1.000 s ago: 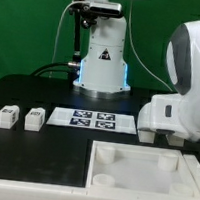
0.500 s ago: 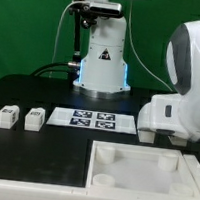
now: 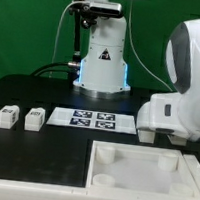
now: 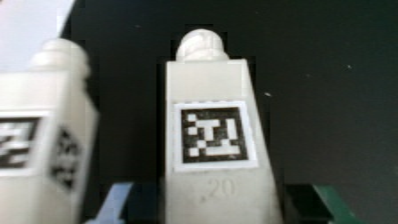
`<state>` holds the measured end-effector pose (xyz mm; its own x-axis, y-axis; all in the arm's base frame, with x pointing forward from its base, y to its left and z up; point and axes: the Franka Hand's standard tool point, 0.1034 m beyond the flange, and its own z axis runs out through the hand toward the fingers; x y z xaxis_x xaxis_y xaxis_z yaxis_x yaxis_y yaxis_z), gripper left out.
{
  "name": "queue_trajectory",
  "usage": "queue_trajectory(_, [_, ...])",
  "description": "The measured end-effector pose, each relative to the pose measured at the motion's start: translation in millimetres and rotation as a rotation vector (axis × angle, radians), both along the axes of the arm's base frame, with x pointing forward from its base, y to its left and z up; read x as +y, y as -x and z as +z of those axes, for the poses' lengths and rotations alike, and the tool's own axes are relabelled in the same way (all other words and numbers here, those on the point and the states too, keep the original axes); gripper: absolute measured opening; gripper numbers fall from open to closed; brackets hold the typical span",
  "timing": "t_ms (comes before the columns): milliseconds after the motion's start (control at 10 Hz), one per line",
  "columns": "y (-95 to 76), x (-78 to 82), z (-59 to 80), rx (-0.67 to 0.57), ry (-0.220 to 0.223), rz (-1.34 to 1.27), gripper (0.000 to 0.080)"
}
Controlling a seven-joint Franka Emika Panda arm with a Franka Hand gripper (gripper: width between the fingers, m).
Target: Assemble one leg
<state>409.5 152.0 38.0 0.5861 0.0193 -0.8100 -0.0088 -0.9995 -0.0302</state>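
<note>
Two white posts fill the wrist view, lying side by side on the black desk [image 3: 40,167], near each other but apart. One is the leg [image 4: 214,120], a rectangular post with a rounded peg at its far end and a square black-and-white tag on the face turned to the camera. The fingers [image 4: 118,204] are closed on the leg, with one dark tip on each side of the leg's near end. The tips press on the post from both sides, pinching it. The second post [image 4: 43,125] also carries a tag and is partly cut off by the frame edge.

At the exterior view's right, the arm's big white hand [image 3: 177,115] hangs low over the desk and hides the fingers and most of the leg. The marker board [image 3: 89,119] lies mid-desk in front of the robot base [image 3: 102,63]. At the exterior view's left sit one small tagged block [image 3: 6,115] and another block [image 3: 34,118] just beside it. A large white tray-like part [image 3: 150,172] lies at the near right
</note>
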Motion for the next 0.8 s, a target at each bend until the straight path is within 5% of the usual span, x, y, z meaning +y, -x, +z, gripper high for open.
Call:
queue_trajectory(300, [-50.7,-37.3,72.4,-0.139,-0.058,0.068,0.0291])
queue_trajectory(700, [-73.9,-37.2,78.6,-0.578,-0.062,0.039,0.0291])
queue_trajectory(800, [-102.3,-40.8,88.1,-0.672,-0.073,0.048,0.0291])
